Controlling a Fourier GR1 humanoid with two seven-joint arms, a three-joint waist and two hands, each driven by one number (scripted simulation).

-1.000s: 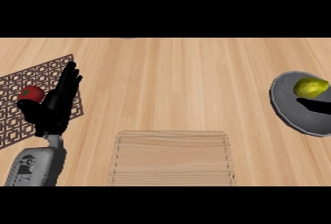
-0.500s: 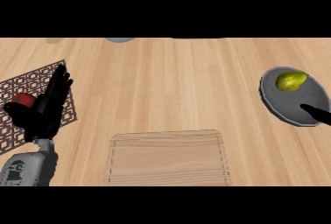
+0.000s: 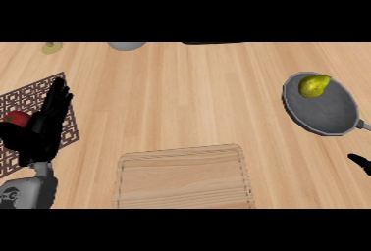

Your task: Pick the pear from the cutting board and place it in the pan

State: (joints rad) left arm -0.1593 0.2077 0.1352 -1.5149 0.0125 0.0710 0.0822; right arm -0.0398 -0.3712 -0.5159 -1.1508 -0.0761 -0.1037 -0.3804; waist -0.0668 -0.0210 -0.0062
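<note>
Head view: the pear lies in the grey pan on the worktop, well apart from the cutting board, while the left robot hand rests straight-fingered at the left edge and the right robot hand barely shows, so I cannot tell its state.

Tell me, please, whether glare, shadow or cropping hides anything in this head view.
Head view: even light, no glare on the wooden counter; the yellow-green pear shows plainly in the round grey pan; the right hand is cropped by the right edge; the open left hand covers part of the brown lattice mat.
</note>
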